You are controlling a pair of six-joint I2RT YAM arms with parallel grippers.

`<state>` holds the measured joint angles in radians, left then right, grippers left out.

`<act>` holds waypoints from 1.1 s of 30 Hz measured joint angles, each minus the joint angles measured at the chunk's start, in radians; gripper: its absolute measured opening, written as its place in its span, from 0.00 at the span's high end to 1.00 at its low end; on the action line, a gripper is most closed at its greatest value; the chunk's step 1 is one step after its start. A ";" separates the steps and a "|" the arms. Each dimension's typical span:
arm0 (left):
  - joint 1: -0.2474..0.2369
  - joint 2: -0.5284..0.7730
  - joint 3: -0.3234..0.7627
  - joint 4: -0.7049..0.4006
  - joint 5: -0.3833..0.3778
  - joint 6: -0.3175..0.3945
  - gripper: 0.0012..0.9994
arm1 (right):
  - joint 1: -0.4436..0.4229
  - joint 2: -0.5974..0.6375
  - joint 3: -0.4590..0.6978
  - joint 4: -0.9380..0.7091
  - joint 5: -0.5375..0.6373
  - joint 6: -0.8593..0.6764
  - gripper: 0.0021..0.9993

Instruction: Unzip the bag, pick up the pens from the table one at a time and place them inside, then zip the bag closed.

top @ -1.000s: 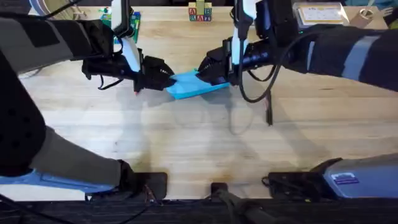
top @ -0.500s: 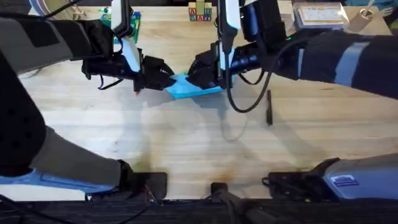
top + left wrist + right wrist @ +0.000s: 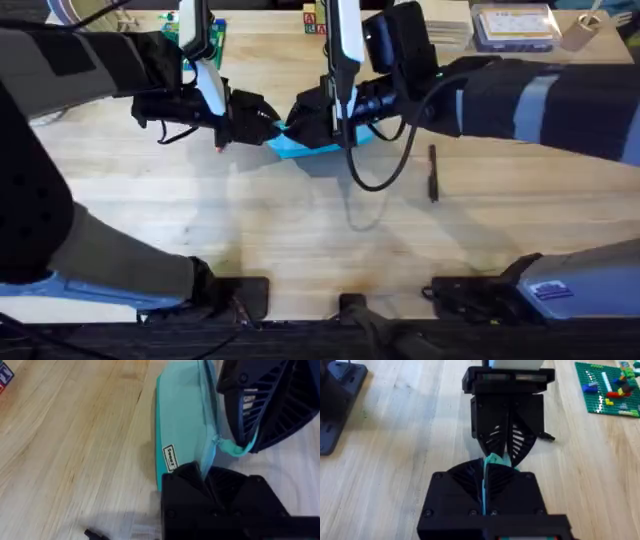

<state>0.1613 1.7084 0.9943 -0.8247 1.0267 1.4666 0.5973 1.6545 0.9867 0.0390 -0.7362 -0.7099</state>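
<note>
the bag (image 3: 318,147) lies on the table (image 3: 300,240) at centre back, pinched by both grippers near its left end. left gripper (image 3: 268,127) is clamped on the bag's left end. right gripper (image 3: 300,122) is closed on the zipper line, apparently on the pull tab (image 3: 234,450), though the fingers hide it. black pen (image 3: 432,172) lies loose to the right, well apart from the bag. a green brick plate (image 3: 612,387) sits at back left.

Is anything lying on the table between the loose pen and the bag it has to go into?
Nothing loose lies between them. The pen rests on bare table to the right of the bag. Above that stretch, though, the right arm and its cable reach in, and the right gripper and left gripper are closed together near the bag's left end.
</note>
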 joint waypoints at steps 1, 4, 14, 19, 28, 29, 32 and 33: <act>0.000 0.000 0.000 0.000 0.000 0.000 0.96 | 0.003 0.000 0.000 0.000 0.004 0.000 0.97; 0.000 0.000 0.000 -0.001 0.000 0.000 0.96 | 0.011 0.002 0.000 0.002 0.011 0.001 0.97; 0.000 0.000 0.000 0.000 -0.002 0.000 0.96 | 0.029 0.023 0.000 0.066 0.018 0.030 0.97; 0.000 0.000 0.000 0.000 -0.003 0.000 0.96 | 0.036 0.041 0.000 0.073 0.018 0.040 0.97; 0.000 0.000 0.000 0.000 -0.003 0.000 0.96 | 0.037 0.041 0.000 0.074 0.018 0.063 0.97; 0.000 0.000 0.000 0.000 -0.003 0.000 0.96 | 0.037 0.041 0.000 0.073 0.018 0.064 0.97; 0.000 0.000 0.000 0.000 -0.003 0.000 0.96 | 0.037 0.041 0.000 0.059 0.017 0.067 0.97; 0.000 0.000 0.000 0.000 -0.003 0.000 0.96 | 0.037 0.041 0.000 0.053 0.017 0.068 0.97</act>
<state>0.1616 1.7084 0.9943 -0.8246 1.0241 1.4666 0.6338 1.6952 0.9867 0.0915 -0.7189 -0.6424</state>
